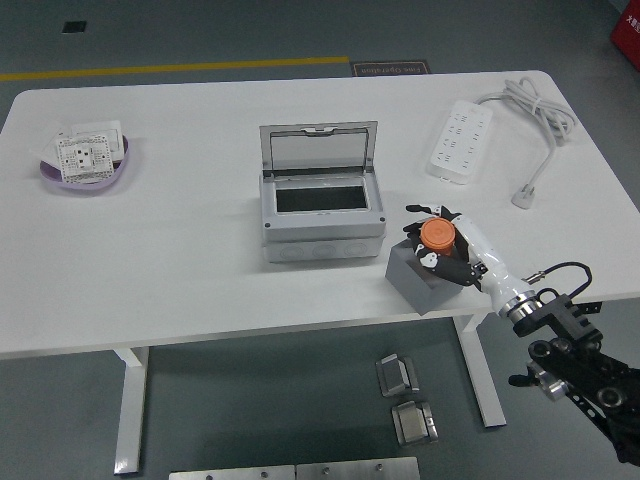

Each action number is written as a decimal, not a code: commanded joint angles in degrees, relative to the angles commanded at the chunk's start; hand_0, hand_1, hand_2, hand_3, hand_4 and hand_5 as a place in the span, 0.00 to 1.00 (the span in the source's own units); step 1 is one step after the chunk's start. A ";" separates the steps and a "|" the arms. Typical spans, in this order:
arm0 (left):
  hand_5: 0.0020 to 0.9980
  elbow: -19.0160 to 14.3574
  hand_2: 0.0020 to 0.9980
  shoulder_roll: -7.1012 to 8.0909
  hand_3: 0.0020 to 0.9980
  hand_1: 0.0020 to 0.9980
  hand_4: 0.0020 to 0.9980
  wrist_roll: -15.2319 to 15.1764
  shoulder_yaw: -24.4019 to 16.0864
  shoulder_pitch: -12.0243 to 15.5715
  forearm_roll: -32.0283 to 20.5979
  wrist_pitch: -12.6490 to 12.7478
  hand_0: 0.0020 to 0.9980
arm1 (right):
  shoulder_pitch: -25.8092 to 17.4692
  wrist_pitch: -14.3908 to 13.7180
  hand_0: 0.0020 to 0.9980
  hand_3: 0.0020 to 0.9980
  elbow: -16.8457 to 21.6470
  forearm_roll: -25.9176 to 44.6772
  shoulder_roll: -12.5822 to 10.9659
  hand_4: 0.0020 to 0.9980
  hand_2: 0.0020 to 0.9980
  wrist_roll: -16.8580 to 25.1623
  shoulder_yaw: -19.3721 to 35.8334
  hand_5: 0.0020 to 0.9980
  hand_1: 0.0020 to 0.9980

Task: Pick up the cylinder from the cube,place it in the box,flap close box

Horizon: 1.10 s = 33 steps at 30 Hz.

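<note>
An orange cylinder (437, 235) stands on a grey cube (416, 278) near the table's front right. My right hand (450, 243) reaches in from the lower right, and its fingers curl around the cylinder, which still rests on the cube. A grey box (322, 214) sits at the table's middle with its clear lid (318, 149) flapped open and upright at the back. The left arm does not show.
A white power strip (461, 139) with its cable (541, 120) lies at the back right. A purple bowl (90, 172) holding white socket plates sits at the far left. Metal parts lie on the floor below the table's near edge.
</note>
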 joint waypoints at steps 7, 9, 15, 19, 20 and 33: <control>0.27 -0.05 0.59 0.07 0.61 0.67 0.62 -0.02 -0.30 -0.05 0.18 -0.13 0.68 | 0.99 -0.56 0.57 0.32 0.02 -0.92 -0.29 0.00 0.48 0.05 0.12 0.00 0.45; 0.28 -0.06 0.59 0.09 0.61 0.67 0.63 -0.05 -0.33 -0.06 0.19 -0.14 0.68 | 1.25 -0.68 0.57 0.26 -0.02 -1.02 -0.42 0.00 0.45 0.13 0.19 0.00 0.41; 0.27 -0.09 0.59 0.13 0.61 0.67 0.63 0.05 -0.72 -0.05 0.62 -0.16 0.68 | 2.13 -0.78 0.57 0.25 -0.04 -1.10 -0.68 0.00 0.45 0.32 0.23 0.00 0.41; 0.27 -0.12 0.59 0.16 0.61 0.67 0.63 0.19 -1.15 -0.06 1.11 -0.21 0.68 | 3.55 -0.77 0.57 0.25 0.04 -1.01 -0.79 0.00 0.45 0.32 -0.04 0.00 0.41; 0.27 -0.13 0.59 0.17 0.61 0.67 0.63 0.22 -1.22 -0.08 1.21 -0.22 0.68 | 4.10 -0.77 0.57 0.25 0.03 -0.97 -0.80 0.00 0.45 0.31 -0.22 0.00 0.41; 0.28 -0.07 0.59 0.75 0.61 0.67 0.63 0.84 -2.94 -0.31 3.28 -0.34 0.67 | 17.73 -2.16 0.56 0.24 -5.50 -7.39 3.00 0.00 0.45 -4.38 -9.80 0.00 0.40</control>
